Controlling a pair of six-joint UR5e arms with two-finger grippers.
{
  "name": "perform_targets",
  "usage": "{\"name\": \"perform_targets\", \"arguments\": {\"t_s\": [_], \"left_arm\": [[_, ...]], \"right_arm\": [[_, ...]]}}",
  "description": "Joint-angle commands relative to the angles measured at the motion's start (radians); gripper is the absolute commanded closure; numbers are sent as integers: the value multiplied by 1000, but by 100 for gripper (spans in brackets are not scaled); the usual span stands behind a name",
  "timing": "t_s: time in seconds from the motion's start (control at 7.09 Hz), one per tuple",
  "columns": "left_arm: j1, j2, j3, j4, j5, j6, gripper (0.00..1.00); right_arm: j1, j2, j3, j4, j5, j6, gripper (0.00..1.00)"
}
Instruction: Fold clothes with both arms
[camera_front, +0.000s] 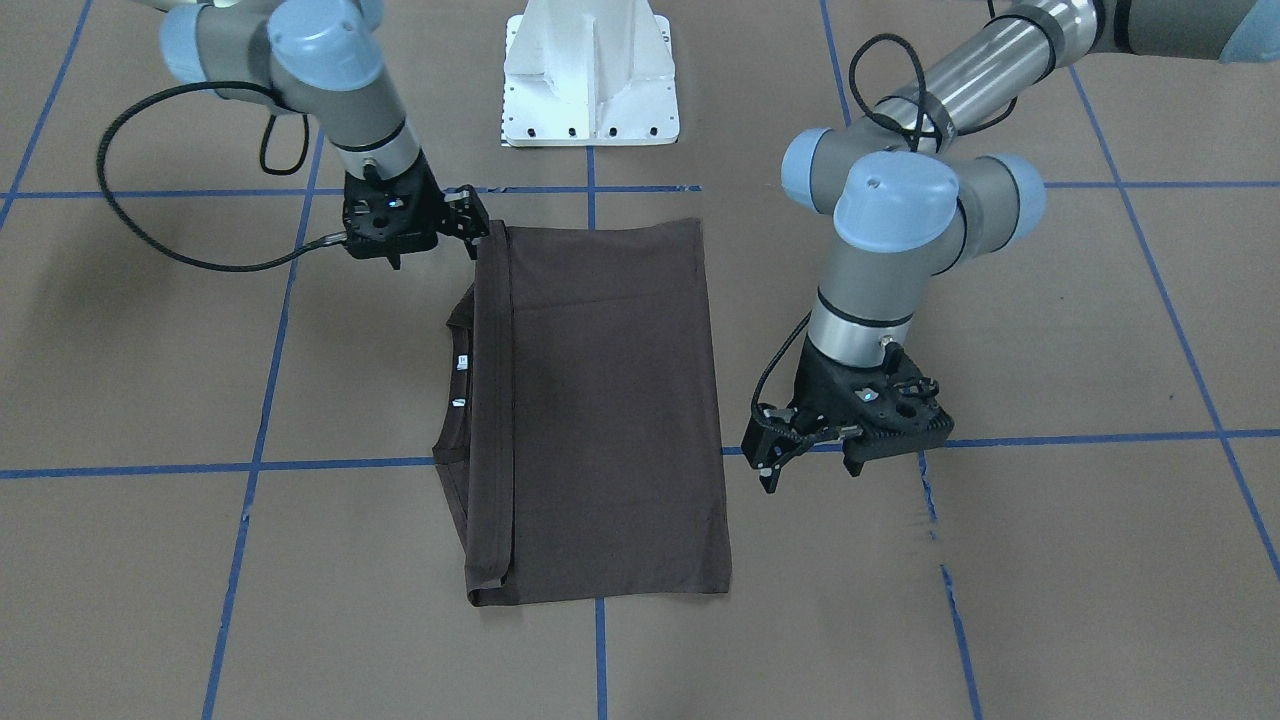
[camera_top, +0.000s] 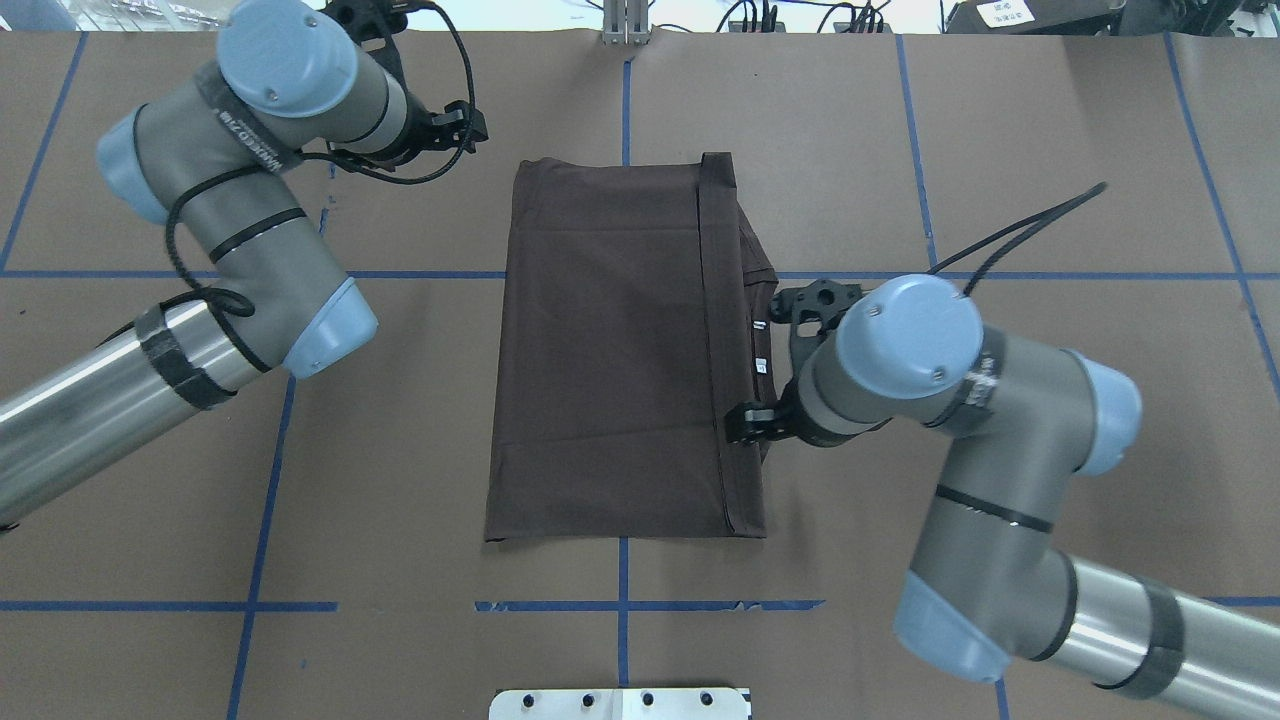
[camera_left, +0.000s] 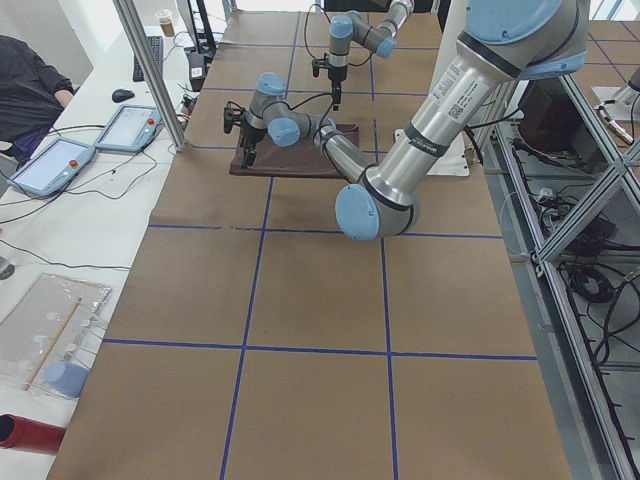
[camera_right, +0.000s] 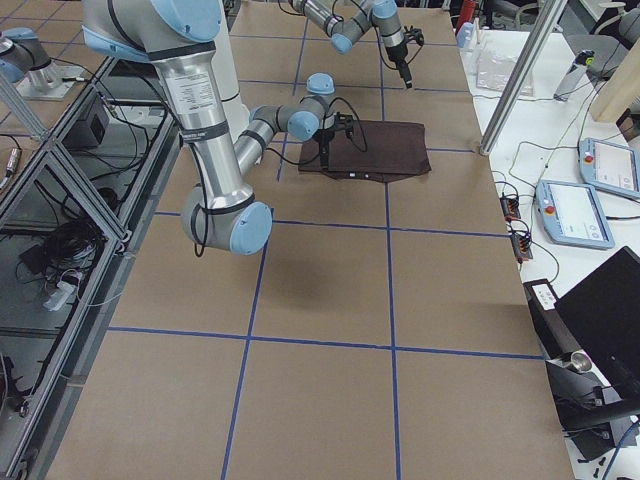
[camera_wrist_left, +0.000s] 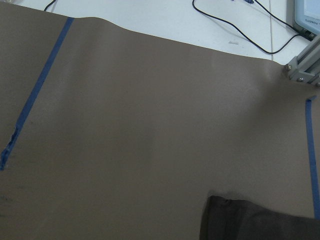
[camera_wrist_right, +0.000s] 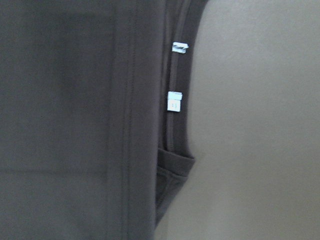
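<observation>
The clothes are one dark brown T-shirt (camera_front: 600, 400) (camera_top: 610, 350), lying flat on the brown table and folded into a tall rectangle. A hemmed edge is folded over along the collar side, where two small white labels (camera_wrist_right: 174, 102) show. My right gripper (camera_front: 478, 225) (camera_top: 738, 423) hovers at the shirt's near collar-side corner; its jaws look open and hold no cloth. Beside the shirt's opposite long edge, towards the far end, my left gripper (camera_front: 785, 465) (camera_top: 472, 123) is open, clear of the fabric. The left wrist view catches only a shirt corner (camera_wrist_left: 260, 220).
The white pedestal base (camera_front: 590, 80) stands at the robot's side of the table. Blue tape lines (camera_top: 255, 560) grid the brown paper. Beyond the far edge are a metal post (camera_left: 150, 70), tablets (camera_left: 50, 165), cables and a seated person (camera_left: 30, 85).
</observation>
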Motion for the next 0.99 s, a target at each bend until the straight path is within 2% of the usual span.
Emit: {"name": "perform_targets", "arguments": {"t_s": [0.0, 0.85], "left_arm": [[2, 61, -98, 38, -10, 1, 0], [16, 61, -97, 32, -13, -1, 0]], "right_arm": [[-93, 142, -129, -96, -56, -3, 0], [-117, 127, -140, -159, -42, -9, 0]]}}
